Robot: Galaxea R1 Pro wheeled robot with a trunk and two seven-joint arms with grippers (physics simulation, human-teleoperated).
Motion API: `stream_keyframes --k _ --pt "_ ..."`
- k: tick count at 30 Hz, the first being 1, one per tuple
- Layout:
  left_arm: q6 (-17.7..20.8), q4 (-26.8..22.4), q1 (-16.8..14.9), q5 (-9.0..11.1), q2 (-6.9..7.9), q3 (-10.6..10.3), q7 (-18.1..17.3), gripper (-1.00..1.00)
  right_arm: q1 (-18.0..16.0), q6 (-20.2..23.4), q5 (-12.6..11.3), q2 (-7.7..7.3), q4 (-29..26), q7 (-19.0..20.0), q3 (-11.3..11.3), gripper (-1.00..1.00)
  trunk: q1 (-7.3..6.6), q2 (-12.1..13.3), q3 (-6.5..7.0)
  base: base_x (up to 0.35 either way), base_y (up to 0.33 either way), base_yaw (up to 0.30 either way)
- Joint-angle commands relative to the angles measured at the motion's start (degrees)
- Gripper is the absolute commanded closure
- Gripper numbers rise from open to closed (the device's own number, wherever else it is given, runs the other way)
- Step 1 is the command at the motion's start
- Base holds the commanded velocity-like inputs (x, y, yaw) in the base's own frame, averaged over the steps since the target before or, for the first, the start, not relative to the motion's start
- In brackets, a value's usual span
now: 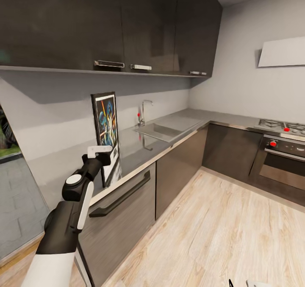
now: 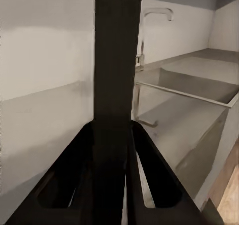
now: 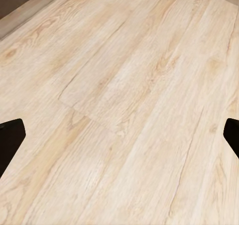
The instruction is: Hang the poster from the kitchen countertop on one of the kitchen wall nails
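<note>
Left gripper (image 2: 113, 185) clamped on poster (image 1: 106, 130) edge, upright on countertop (image 1: 178, 123): likely light, stiff, slippery; right gripper (image 3: 119, 135) spread wide.

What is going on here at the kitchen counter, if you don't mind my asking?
The robot's left claw is closed on the edge of the poster, which stands upright on the kitchen countertop, near the sink. In the left wrist view, the fingers clamp its dark frame edge. The right claw hangs open over the wooden floor, holding nothing. The poster is not yet hung.
</note>
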Motion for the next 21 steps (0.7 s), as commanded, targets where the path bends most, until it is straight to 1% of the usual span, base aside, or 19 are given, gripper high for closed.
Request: stream_keyframes --k 1,9,15,19,21 --pt "0.57 -0.25 -0.04 -0.53 -0.06 -0.02 -0.10 1.00 -0.03 -0.16 0.04 -0.01 0.03 -0.17 0.04 -1.00 0.00 -0.03 -0.06 0.000 0.000 0.000" --pt "1.12 -1.27 -0.04 -0.25 -0.24 -0.31 -0.18 1.00 -0.03 -0.16 0.01 -0.01 0.03 -0.17 -0.08 -1.00 0.00 -0.03 -0.06 0.000 0.000 0.000" --pt "1.12 -1.54 -0.04 -0.24 -1.16 -0.40 -0.20 1.00 -0.03 -0.16 0.01 -0.01 0.03 -0.17 -0.09 -1.00 0.00 -0.03 -0.06 0.000 0.000 0.000" --pt "1.12 -1.63 -0.04 -0.23 -1.43 -0.41 -0.20 1.00 -0.04 -0.16 0.01 -0.01 0.03 -0.19 -0.09 -1.00 0.00 -0.03 -0.06 0.000 0.000 0.000" --pt "1.12 -1.65 -0.04 -0.19 -1.48 -0.39 -0.20 1.00 -0.03 -0.16 0.01 -0.01 0.03 -0.27 -0.14 -1.00 0.00 -0.03 -0.06 -0.157 0.000 0.000"
